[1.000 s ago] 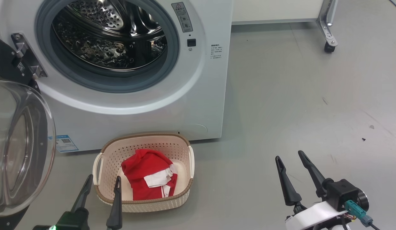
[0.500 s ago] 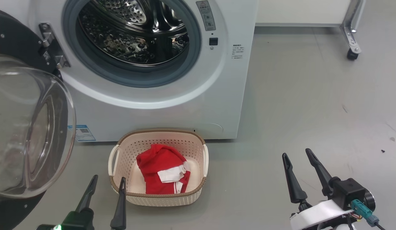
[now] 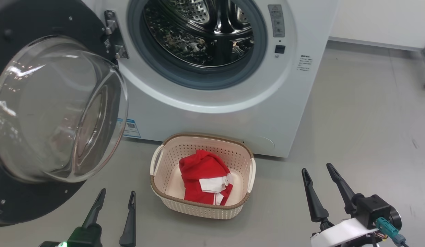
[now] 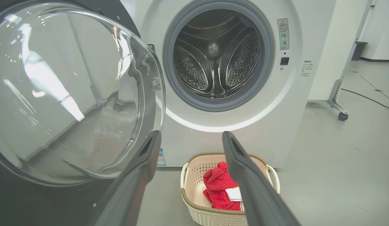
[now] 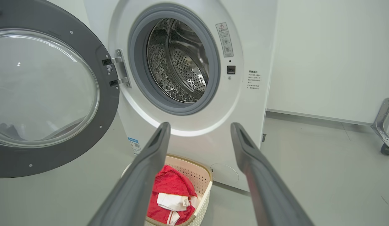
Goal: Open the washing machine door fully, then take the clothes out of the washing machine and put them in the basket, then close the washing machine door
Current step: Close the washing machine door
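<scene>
At the far left the washing machine door [image 3: 58, 109] stands swung wide open on its hinge, its clear glass bowl bulging toward the near side. Nearer than the door, at the lower left, the left pincer [image 3: 118, 191] hovers above the floor [image 3: 353, 120] with its two dark fingers apart and nothing between them. To the right of the door is the washing machine [image 3: 215, 113], its steel drum [image 3: 202, 34] showing bare metal, a small blue sticker [image 3: 130, 127] low on its front. Just in front of the machine the basket [image 3: 198, 211] sits on the floor, and the clothes [image 3: 203, 171], red with white patches, lie crumpled inside it. At the near right the right pincer [image 3: 316, 167] hangs spread and empty, well apart from the basket.
</scene>
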`<state>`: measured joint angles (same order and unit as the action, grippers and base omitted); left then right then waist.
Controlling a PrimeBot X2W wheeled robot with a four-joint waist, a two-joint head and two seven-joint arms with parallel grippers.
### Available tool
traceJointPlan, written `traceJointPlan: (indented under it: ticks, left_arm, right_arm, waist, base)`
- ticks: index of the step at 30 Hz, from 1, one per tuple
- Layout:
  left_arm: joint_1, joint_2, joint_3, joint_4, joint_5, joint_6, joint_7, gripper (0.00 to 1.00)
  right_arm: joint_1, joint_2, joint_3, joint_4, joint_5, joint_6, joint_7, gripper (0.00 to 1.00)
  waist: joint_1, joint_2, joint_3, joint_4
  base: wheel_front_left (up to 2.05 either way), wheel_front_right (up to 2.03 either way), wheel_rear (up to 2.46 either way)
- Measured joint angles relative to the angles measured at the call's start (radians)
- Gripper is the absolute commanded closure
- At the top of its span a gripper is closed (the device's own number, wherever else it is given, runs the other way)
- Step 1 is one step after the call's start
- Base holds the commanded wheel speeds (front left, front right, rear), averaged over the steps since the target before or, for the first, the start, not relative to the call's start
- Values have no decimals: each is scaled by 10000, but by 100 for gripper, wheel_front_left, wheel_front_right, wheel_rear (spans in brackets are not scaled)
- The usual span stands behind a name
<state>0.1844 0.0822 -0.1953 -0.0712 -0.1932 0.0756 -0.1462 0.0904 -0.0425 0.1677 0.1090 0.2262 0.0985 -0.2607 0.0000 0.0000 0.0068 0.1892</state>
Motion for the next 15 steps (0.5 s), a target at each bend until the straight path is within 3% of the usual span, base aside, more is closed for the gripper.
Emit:
traceJointPlan:
  ticks: [15]
  left_arm:
    - [2, 10, 44, 17, 0, 84, 54, 0]
  right_arm:
    - [21, 19, 148, 15, 2, 46, 0, 0]
  waist:
    - [0, 0, -189, 1772]
  base:
    - [0, 0, 0]
